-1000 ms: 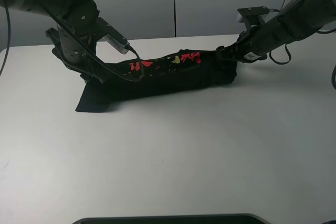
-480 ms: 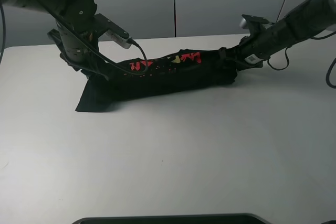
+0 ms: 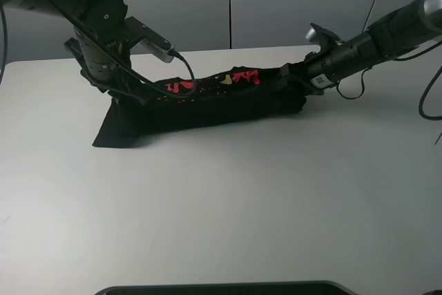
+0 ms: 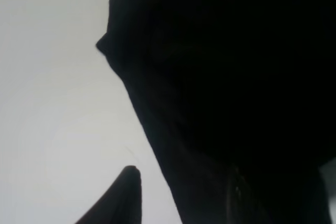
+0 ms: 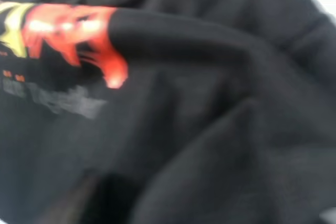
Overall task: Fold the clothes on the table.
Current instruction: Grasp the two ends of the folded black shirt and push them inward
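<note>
Slip risk: left gripper, right gripper buried in black T-shirt ends, grip state untellable; if you pull unevenly, bunched cloth slides out.

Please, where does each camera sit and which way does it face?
Exterior high: mounted high before the table, looking down at the T-shirt; left arm and right arm show.
Left wrist: close over the T-shirt's edge and bare table; gripper fingers at the bottom edge.
Right wrist: very close to the T-shirt's red print; no robot part.
Shared: exterior and right wrist both show the red print.
</note>
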Robot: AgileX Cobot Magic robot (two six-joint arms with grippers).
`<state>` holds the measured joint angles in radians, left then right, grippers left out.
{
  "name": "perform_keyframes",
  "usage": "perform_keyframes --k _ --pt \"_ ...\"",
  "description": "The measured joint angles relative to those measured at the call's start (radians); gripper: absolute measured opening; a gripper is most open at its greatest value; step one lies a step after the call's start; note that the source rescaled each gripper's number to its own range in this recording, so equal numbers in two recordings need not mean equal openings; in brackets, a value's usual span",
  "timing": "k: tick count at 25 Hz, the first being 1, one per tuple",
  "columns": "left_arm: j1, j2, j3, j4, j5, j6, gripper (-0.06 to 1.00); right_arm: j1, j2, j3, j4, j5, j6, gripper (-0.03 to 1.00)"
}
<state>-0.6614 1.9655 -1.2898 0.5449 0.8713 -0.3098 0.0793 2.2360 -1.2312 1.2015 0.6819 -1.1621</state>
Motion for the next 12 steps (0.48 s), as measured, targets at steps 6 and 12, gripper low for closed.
perform_keyframes --k 6,12 --pt "0.0 -0.036 0.0 0.0 -0.009 0.0 0.5 -0.023 0.012 0.006 -0.026 0.028 0.041 0.07" --pt "0.0 -0.11 0.0 0.0 -0.014 0.0 0.5 -0.122 -0.06 0.012 -0.275 0.018 0.208 0.07"
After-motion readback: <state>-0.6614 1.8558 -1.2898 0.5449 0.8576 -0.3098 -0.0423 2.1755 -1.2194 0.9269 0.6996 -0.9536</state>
